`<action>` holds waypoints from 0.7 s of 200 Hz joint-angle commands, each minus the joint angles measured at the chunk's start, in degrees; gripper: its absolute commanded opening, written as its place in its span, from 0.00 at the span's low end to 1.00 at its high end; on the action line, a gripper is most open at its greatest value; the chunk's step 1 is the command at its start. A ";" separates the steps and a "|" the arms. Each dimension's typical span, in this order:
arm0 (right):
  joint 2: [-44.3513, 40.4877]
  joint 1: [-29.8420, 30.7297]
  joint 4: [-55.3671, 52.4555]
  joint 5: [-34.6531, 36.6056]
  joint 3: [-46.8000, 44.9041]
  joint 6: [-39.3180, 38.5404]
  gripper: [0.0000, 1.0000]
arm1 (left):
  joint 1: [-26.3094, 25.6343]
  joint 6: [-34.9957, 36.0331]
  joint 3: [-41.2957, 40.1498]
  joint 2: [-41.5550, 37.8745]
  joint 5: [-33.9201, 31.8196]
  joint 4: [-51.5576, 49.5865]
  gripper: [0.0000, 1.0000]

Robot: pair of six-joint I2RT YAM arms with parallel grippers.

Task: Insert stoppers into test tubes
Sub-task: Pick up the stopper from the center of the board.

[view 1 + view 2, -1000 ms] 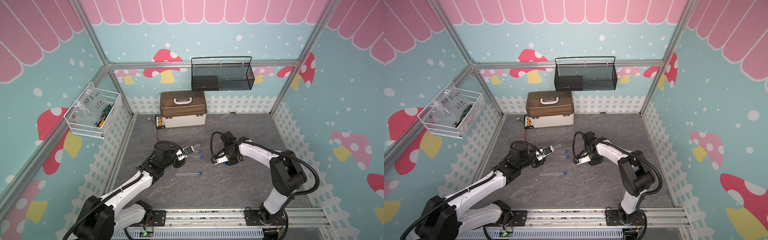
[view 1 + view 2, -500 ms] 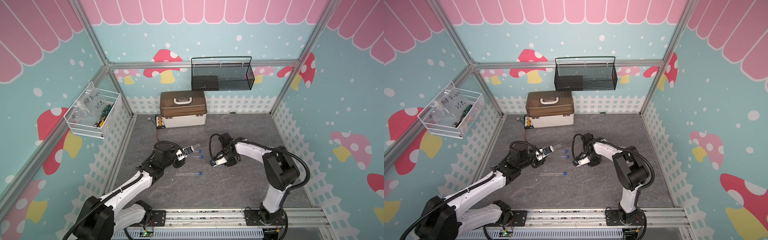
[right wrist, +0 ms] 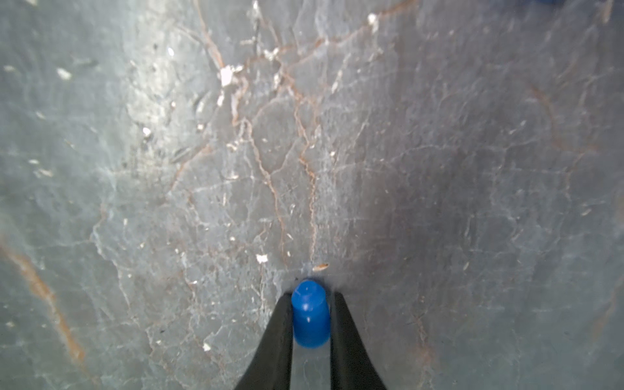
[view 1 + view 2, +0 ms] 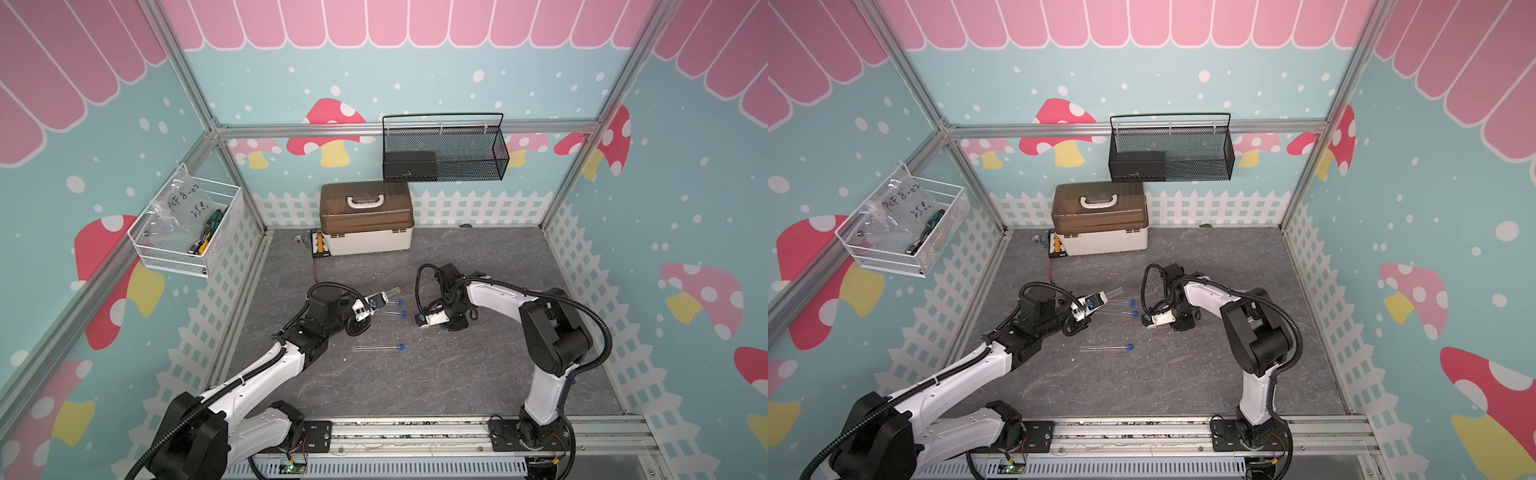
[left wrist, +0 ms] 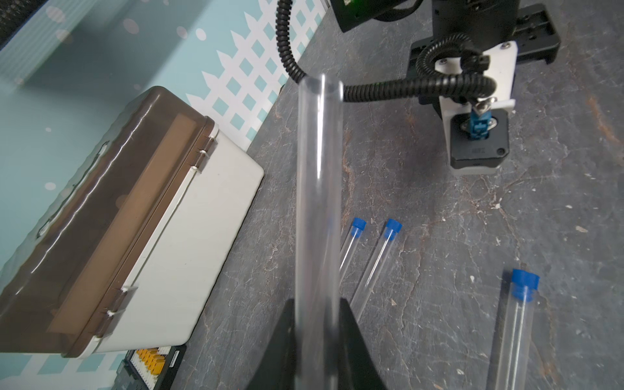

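At the table (image 4: 478,374), loose stopper (image 3: 310,317) nipped by the right gripper (image 4: 448,325); open test tube (image 4: 392,291) clamped in the left gripper (image 4: 380,298).

In both top views: right gripper nose-down near the table's middle, a speck of blue at its tips. To its left and apart from it, left gripper shut on the open test tube, raised over a pair of capped tubes (image 4: 394,313). Nearer the near edge, a third capped tube (image 4: 376,347), flat and clear of both grippers. From the left wrist: black fingers (image 5: 351,337) tight on either side of the clear tube, open end toward the right arm (image 5: 472,50); brown-lidded box (image 5: 135,219) along the far edge. From the right wrist: fingers (image 3: 277,337) set narrow, pressed to the loose stopper's two sides, its rounded end just past the tips, against the grey table; upright or on its side, cannot tell.
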 commanded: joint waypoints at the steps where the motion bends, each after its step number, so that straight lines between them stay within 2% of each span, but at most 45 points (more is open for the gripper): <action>1: 1.02 -0.23 -3.34 -2.27 1.58 1.86 0.19 | 0.46 1.28 -1.11 -0.66 1.81 0.91 0.00; 39: 1.02 -0.52 -3.61 -1.83 1.55 1.26 0.26 | 0.46 1.39 -1.10 -0.61 1.65 0.71 0.00; 140: -0.56 -1.50 -1.27 -2.26 -0.81 0.24 0.26 | 0.46 1.87 -1.08 -0.99 1.91 0.22 0.00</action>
